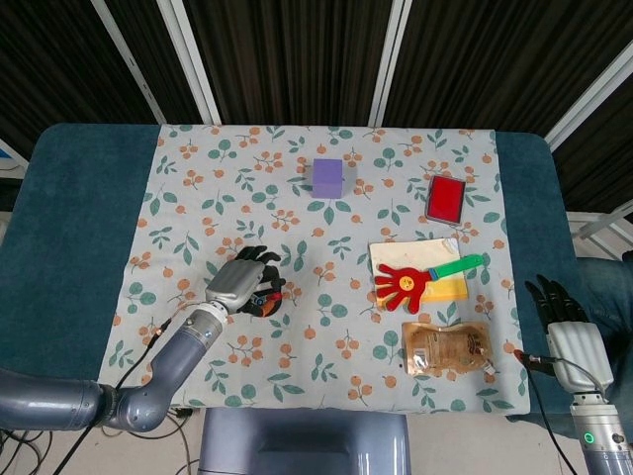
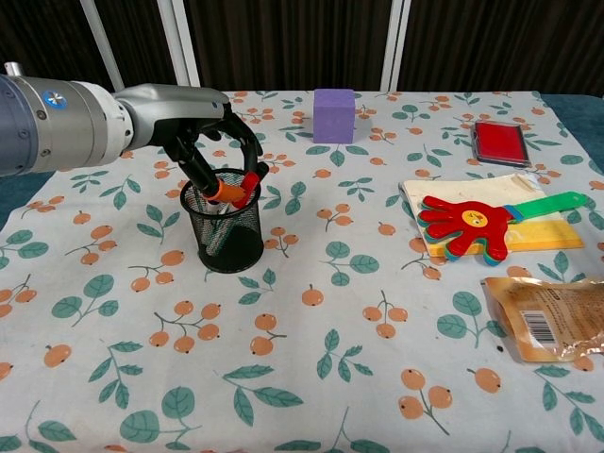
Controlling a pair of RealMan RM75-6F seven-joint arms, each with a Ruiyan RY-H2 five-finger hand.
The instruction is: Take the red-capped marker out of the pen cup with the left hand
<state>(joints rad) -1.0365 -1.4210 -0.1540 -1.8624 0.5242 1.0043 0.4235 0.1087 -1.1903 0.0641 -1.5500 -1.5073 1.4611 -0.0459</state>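
A black mesh pen cup (image 2: 225, 236) stands left of centre on the floral cloth; the head view shows it (image 1: 265, 303) mostly hidden under my hand. My left hand (image 2: 203, 127) (image 1: 240, 279) reaches down over its rim. Its dark fingers (image 2: 196, 168) close from both sides on the red-capped marker (image 2: 249, 181), which lies tilted at the cup's mouth, its orange part (image 2: 219, 192) beside a fingertip. The marker's lower end is still inside the cup. My right hand (image 1: 560, 307) hangs off the table's right edge, fingers apart, holding nothing.
A purple block (image 2: 333, 115) sits at the back centre and a red flat case (image 2: 499, 142) at the back right. A red hand-shaped clapper (image 2: 467, 226) lies on yellow paper on the right, with a brown snack pouch (image 2: 547, 321) in front of it.
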